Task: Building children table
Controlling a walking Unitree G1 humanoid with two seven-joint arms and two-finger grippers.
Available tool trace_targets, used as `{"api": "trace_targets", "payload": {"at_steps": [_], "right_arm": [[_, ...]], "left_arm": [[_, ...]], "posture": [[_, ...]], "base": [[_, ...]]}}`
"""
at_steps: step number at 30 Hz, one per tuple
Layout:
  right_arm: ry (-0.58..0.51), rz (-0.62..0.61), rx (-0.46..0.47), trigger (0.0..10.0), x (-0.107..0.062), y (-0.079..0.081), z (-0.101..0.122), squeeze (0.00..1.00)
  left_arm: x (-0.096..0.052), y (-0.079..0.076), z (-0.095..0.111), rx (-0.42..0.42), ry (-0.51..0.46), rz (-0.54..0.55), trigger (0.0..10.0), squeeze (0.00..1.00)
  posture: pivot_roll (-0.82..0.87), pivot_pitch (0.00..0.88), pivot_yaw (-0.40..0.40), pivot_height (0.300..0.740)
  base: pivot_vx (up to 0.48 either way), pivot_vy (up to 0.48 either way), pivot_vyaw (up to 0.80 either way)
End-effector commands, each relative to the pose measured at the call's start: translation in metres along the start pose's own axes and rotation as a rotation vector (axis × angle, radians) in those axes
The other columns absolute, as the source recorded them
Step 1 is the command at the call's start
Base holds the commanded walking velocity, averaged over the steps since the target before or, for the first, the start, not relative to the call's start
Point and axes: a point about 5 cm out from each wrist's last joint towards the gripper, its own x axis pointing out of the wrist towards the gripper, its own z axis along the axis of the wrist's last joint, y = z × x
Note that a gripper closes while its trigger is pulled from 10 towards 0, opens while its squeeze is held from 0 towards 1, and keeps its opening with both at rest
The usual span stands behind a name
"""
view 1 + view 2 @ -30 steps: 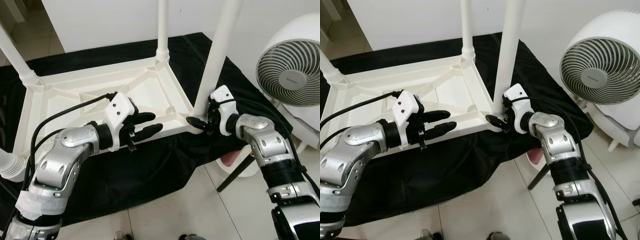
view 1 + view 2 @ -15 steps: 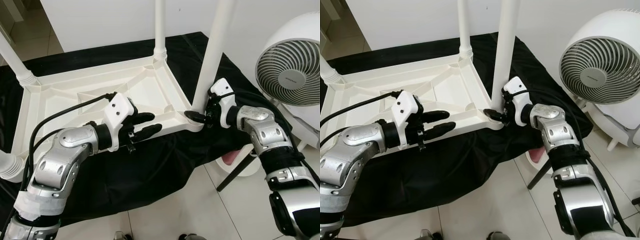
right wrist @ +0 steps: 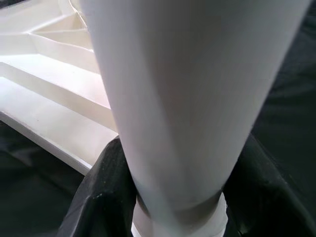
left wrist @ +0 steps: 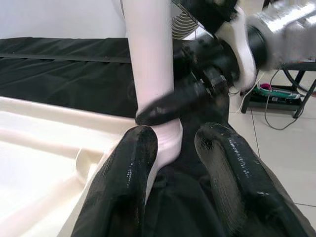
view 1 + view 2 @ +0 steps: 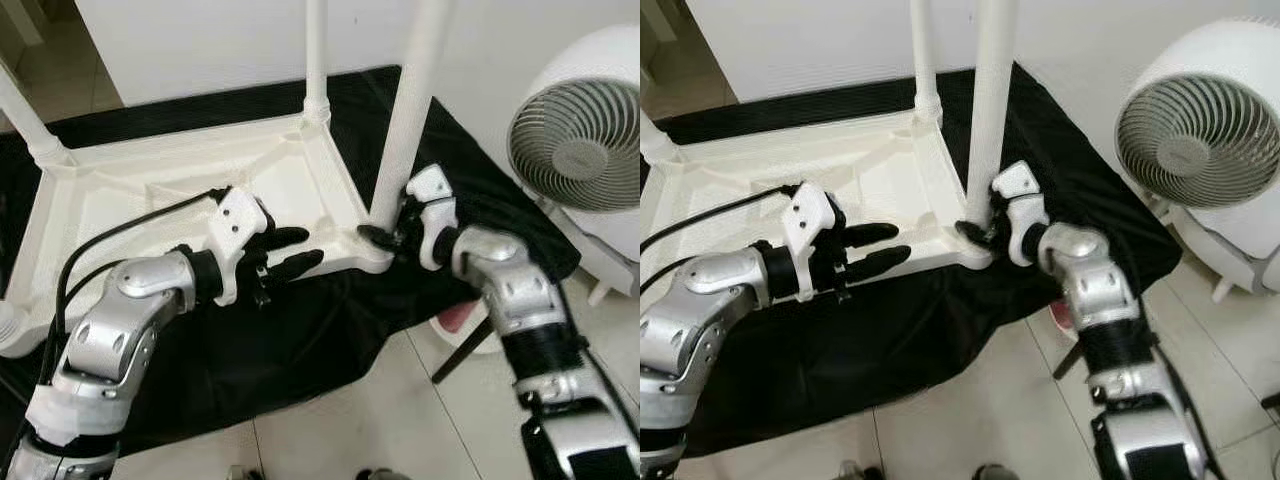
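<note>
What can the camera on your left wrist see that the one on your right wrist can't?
Left wrist view: the left gripper, open and near the leg's base, the right gripper wrapped round that base, a bit of the fan, and the tiled floor.
Right wrist view: a very close look at the leg between the right gripper's two fingers, plus the ribs under the upturned table.
Both: the white table leg, the table, and the black cloth.
</note>
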Motion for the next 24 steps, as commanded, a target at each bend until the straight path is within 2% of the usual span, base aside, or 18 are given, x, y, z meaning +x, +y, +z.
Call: {"api": "trace_targets", "payload": {"at_steps": [1,2,5,6,7,8,9,11,14,15,18,20,23,24], "right_arm": [[0.056,0.033,0.07,0.0,0.008,0.016,-0.014,0.0],[0.072,-0.002,0.081,0.0,0.009,0.017,-0.017,0.0],[0.136,-0.227,0.091,0.0,0.011,0.008,-0.032,0.0],[0.136,-0.227,0.091,0.0,0.011,0.008,-0.032,0.0],[0.149,-0.337,0.108,0.0,0.01,0.002,-0.034,0.0],[0.149,-0.337,0.108,0.0,0.01,0.002,-0.034,0.0],[0.158,-0.488,0.137,0.0,0.006,-0.005,-0.035,0.0],[0.183,-0.679,0.209,0.0,-0.002,-0.013,-0.039,0.0],[0.181,-0.82,0.265,0.0,-0.009,-0.015,-0.038,0.0],[0.181,-0.82,0.265,0.0,-0.009,-0.015,-0.038,0.0],[0.148,-1.074,0.365,0.0,-0.02,-0.011,-0.035,0.0],[0.139,-1.135,0.398,0.0,-0.019,-0.005,-0.033,0.0],[0.122,-1.114,0.384,0.0,-0.013,0.0,-0.029,0.0],[0.104,-1.092,0.339,3.2,-0.01,0.002,-0.024,0.0]], "left_arm": [[-0.001,0.001,-0.002,-0.01,0.008,0.037,10.0,0.0],[0.0,0.002,-0.002,-0.009,0.008,0.035,10.0,0.0],[0.0,0.002,-0.001,-0.008,0.006,0.032,10.0,0.0],[0.0,0.002,-0.001,-0.008,0.006,0.032,10.0,0.0],[0.0,0.002,-0.001,-0.007,0.006,0.031,10.0,0.0],[0.0,0.002,-0.001,-0.007,0.006,0.031,10.0,0.0],[0.0,0.002,-0.001,-0.008,0.006,0.03,10.0,0.0],[0.0,0.001,-0.001,-0.008,0.007,0.03,10.0,0.0],[0.0,0.001,-0.001,-0.009,0.007,0.03,10.0,0.0],[0.0,0.001,-0.001,-0.009,0.007,0.03,10.0,0.0],[0.001,0.0,-0.001,-0.012,0.005,0.026,10.0,0.0],[0.001,0.0,-0.001,-0.013,0.003,0.025,10.0,0.0],[0.001,0.0,-0.001,-0.013,0.002,0.024,10.0,0.0],[0.002,0.0,-0.001,-0.012,0.003,0.024,10.0,0.0]], "posture": [[-0.09,0.167,0.076,0.74],[-0.09,0.167,0.076,0.74],[-0.09,0.167,0.076,0.74],[-0.09,0.167,0.076,0.74],[-0.09,0.167,0.076,0.74],[-0.09,0.167,0.076,0.74],[-0.09,0.164,0.079,0.74],[-0.09,0.164,0.079,0.74],[-0.1,0.165,0.075,0.74],[-0.1,0.165,0.075,0.74],[-0.1,0.165,0.074,0.74],[-0.1,0.165,0.074,0.74],[-0.1,0.165,0.074,0.74],[-0.1,0.167,0.074,0.74]], "base": [[0.0,0.0,0.0],[0.0,0.0,0.0],[0.0,0.0,0.0],[0.0,0.0,0.0],[0.0,0.0,0.0],[0.0,0.0,0.0],[0.0,0.0,0.0],[0.0,0.0,0.0],[0.0,0.0,0.0],[0.0,0.0,0.0],[0.0,0.0,0.0],[0.0,0.0,0.0],[0.0,0.0,0.0],[0.0,0.0,0.0]]}}
